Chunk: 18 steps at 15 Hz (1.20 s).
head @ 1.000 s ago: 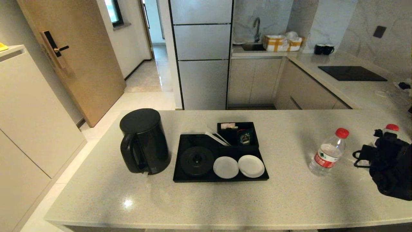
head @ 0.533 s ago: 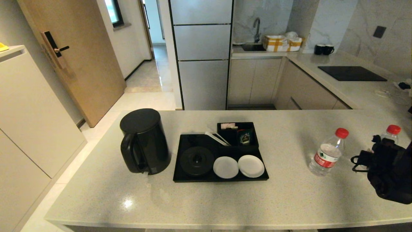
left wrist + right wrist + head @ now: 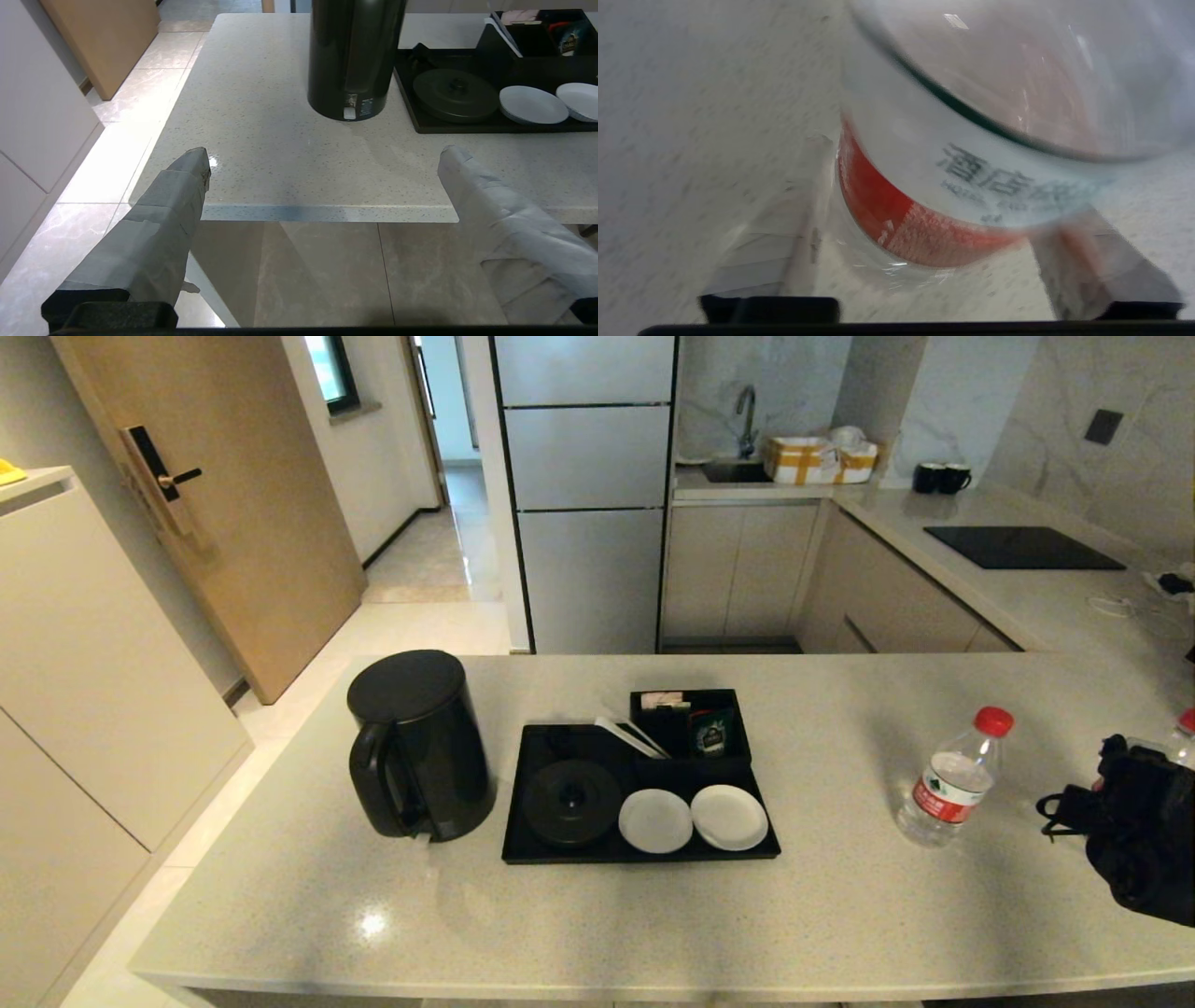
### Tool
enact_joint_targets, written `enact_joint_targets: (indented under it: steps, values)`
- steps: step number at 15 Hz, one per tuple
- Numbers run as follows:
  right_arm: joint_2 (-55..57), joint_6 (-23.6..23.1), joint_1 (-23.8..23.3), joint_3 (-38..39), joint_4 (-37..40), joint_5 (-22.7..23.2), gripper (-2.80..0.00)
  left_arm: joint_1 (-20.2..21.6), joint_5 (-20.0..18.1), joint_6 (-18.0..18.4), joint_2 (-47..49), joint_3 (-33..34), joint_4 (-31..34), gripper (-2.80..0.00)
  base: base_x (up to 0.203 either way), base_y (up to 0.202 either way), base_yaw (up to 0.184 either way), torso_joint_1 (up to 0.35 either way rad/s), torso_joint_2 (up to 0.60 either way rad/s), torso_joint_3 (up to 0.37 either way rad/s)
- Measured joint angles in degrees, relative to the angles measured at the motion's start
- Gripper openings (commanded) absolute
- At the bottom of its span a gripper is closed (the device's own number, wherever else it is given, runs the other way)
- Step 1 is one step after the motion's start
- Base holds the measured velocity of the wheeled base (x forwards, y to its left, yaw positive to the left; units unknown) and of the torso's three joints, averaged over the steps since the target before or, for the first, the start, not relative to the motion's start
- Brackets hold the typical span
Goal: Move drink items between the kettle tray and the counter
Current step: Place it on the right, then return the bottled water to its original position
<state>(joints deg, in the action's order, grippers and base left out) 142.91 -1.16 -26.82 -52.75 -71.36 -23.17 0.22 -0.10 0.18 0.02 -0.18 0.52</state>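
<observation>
A clear water bottle [image 3: 952,784] with a red cap stands on the counter [image 3: 840,915], right of the kettle tray [image 3: 560,747]. At the head view's right edge only the red cap of a second bottle [image 3: 1187,723] shows behind my right gripper [image 3: 1153,761]. In the right wrist view that bottle [image 3: 952,154] sits tilted between the spread fingers [image 3: 803,224] of the right gripper [image 3: 943,186], its base near the stone. My left gripper [image 3: 324,154] hangs open and empty before the counter's front edge.
A black kettle [image 3: 420,747] stands left of the tray. The tray carries a round kettle base [image 3: 571,801], two white saucers [image 3: 655,820] and a compartment box [image 3: 691,723]. A black cooktop [image 3: 1022,547] lies on the far counter at right.
My right arm has shifted to the right, and the second bottle's cap has gone with it to the picture's edge. The other bottle, tray and kettle have not moved.
</observation>
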Motion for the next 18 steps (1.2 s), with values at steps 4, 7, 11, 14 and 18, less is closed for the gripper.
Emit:
enact_joint_targets:
  steps: [4,7,11,14,18]
  values:
    - [-2.5,0.0,-0.2,1.5,-0.2,0.5,0.0,0.0,0.0,0.0,0.0,0.0,0.0,0.0,0.0,0.0,0.0,0.0,0.0,0.0]
    - [-5.6,0.0,-0.2,4.4,-0.3,1.6,0.0,-0.1,0.0,0.0,0.0,0.0,0.0,0.0,0.0,0.0,0.0,0.0,0.0,0.0]
    - [-12.5,0.0,-0.1,9.6,-0.4,2.8,0.0,0.0,0.0,0.0,0.0,0.0,0.0,0.0,0.0,0.0,0.0,0.0,0.0,0.0]
    - [-16.6,0.0,0.1,12.7,-0.5,3.2,-2.8,0.0,0.0,0.0,0.0,0.0,0.0,0.0,0.0,0.0,0.0,0.0,0.0,0.0]
    - [-21.8,0.0,0.7,17.9,-1.0,3.4,-2.8,0.0,0.0,0.0,0.0,0.0,0.0,0.0,0.0,0.0,0.0,0.0,0.0,0.0]
